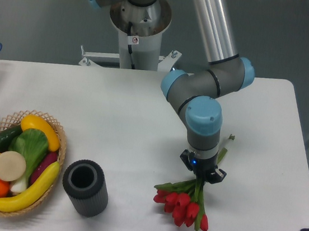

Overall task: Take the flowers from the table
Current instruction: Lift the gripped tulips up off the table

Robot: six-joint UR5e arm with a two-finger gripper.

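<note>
Flowers (184,202) lie toward the near right part of the desk (114,122), red heads pointing near and green stems running back under the gripper (201,175). The gripper stands vertically over the stems, just behind the heads, and its jaws appear drawn together on the stem bundle. Whether the bunch is already clear of the desk cannot be told from this view; the heads look to be at, or very close to, the surface.

Step in hand, as judged: the grasp is made and the lift is at hand or just beginning.

The next move calls for a straight vertical raise, slow enough that the thin stems do not slide through the jaws. The heavier heads hang to one side of the grip point, so the bunch is likely to droop or pivot as it rises; grip force should hold.

The dark ribbed cylinder (84,187) and the wicker basket (60,148) of fruit and vegetables sit well apart to the left, outside the lift path.
</note>
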